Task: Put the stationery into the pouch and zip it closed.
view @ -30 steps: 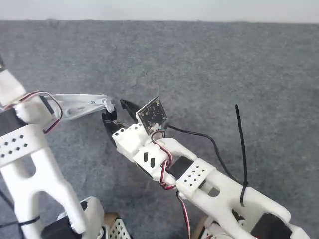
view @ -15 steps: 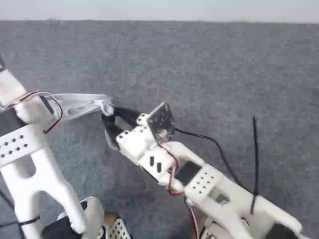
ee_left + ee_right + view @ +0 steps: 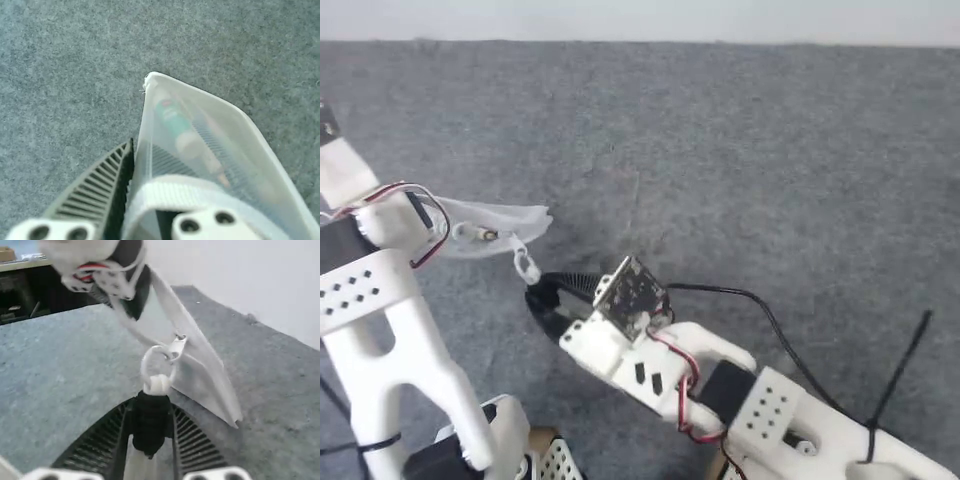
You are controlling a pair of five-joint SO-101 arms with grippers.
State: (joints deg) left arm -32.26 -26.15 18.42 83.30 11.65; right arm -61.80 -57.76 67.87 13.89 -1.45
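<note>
Right tool (image 3: 150,412) drew back, gripping zip pull (image 3: 158,385); left tool (image 3: 150,170) clamps pouch (image 3: 235,142).

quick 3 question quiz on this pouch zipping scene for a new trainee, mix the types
1. True or false: the left gripper is clamped on the pouch.
2. Multiple choice: what does the right gripper pinch? A) the zipper pull B) a loose pen C) nothing
3. Short answer: what shows through the pouch's clear wall?

Key: 1 true. 2 A. 3 stationery, already inside.
</note>
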